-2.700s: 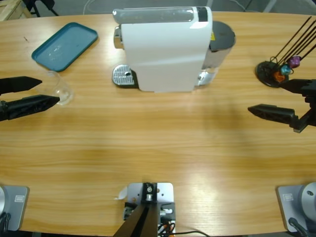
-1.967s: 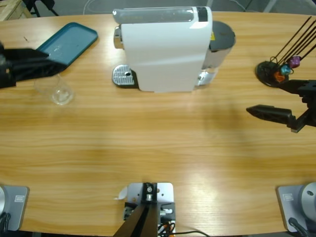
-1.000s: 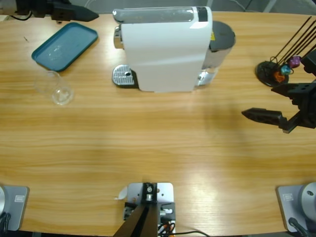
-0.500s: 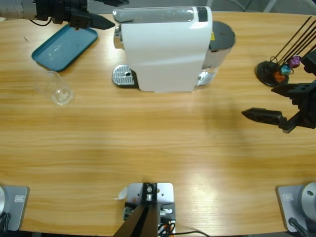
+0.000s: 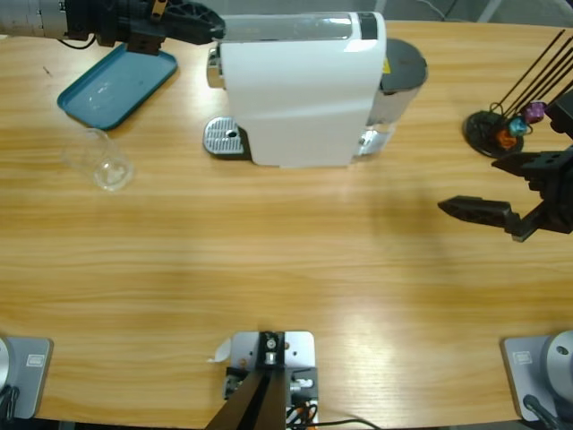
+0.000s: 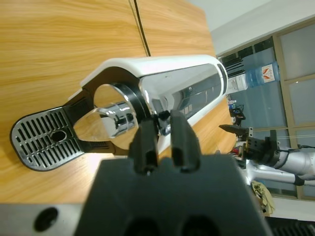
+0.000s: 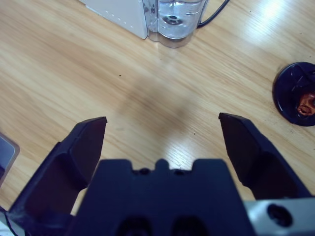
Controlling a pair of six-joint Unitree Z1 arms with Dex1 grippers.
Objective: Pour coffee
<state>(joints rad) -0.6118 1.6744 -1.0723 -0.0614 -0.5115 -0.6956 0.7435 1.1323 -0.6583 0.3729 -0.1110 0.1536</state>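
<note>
The white coffee machine point(image 5: 300, 90) stands at the back middle of the table, its metal drip tray point(image 5: 224, 139) at its left foot. My left gripper point(image 5: 213, 21) reaches in from the upper left, shut, with its tips at the machine's top left end. In the left wrist view the two jaws point(image 6: 163, 120) stand close together in front of the machine's chrome spout point(image 6: 115, 123), above the drip tray point(image 6: 44, 142). A clear glass cup point(image 5: 98, 159) stands alone at the left and looks empty. No coffee is in view. My right gripper point(image 5: 492, 188) hovers open at the right point(image 7: 162, 132).
A teal tray point(image 5: 116, 82) lies at the back left under the left arm. A black capsule stand point(image 5: 497, 130) with coloured capsules is at the far right point(image 7: 298, 93). The machine's water tank point(image 7: 179, 14) is behind its right end.
My left gripper left the glass cup, rose, swung to the back and right to the machine's top left end, and its jaws went from open to shut. The right gripper stayed about where it was.
</note>
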